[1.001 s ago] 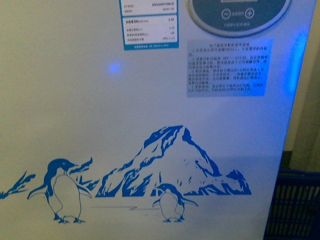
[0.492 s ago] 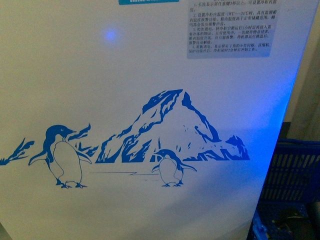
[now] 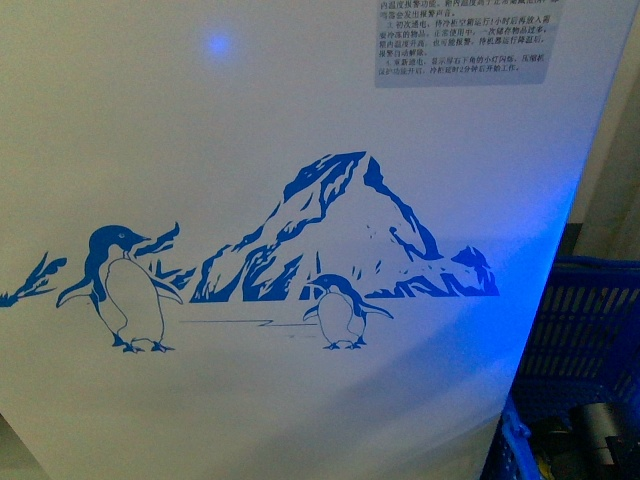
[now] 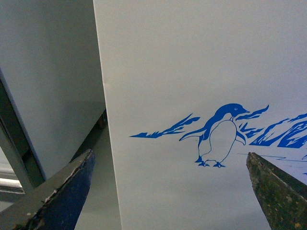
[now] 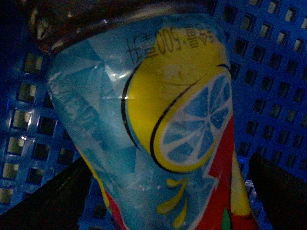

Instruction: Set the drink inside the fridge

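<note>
Right up close, the fridge fills the front view, its white wall taking nearly everything, with the blue penguin-and-mountain print spread across the middle! To the fridge's left, the left wrist view catches a plain grey cabinet standing just beside it. Low on the right, past the fridge's corner, there's a blue lattice crate. In the right wrist view that same blue lattice sits behind the drink bottle, with its big lemon-slice label. The right pincer straddles the bottle, one finger on each side, though whether they press on it I cannot tell. The left pincer is spread wide and empty, facing the larger penguin. A grey text sticker sits high on the wall.
</note>
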You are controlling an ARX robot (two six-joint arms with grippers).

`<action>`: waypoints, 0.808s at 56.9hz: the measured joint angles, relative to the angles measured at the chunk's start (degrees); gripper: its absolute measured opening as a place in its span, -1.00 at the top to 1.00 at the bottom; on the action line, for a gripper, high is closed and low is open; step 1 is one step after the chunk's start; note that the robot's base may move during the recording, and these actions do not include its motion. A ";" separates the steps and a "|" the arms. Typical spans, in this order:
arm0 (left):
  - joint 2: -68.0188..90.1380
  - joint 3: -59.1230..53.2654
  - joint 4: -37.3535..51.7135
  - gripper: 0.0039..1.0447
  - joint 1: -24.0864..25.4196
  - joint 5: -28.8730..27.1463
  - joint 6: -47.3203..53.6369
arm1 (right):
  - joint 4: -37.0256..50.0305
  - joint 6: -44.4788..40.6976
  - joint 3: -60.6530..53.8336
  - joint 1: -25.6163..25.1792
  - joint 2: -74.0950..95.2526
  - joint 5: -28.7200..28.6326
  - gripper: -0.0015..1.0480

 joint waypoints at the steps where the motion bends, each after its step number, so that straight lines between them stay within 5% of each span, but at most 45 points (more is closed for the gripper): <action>1: 0.00 0.00 0.00 -0.85 0.00 0.02 0.00 | -0.09 0.09 0.24 0.02 0.20 0.07 -0.86; 13: 0.00 0.00 0.00 -0.85 0.00 0.02 0.00 | -2.05 2.14 2.75 0.33 1.75 -0.24 -0.78; 14: 0.00 0.00 0.00 -0.85 0.00 0.02 0.00 | 1.70 6.84 -15.47 -4.44 -16.59 -0.87 0.23; 46: 0.00 0.00 0.00 -0.85 0.00 0.02 0.00 | -6.43 11.04 -36.89 -7.23 -80.43 -7.23 0.24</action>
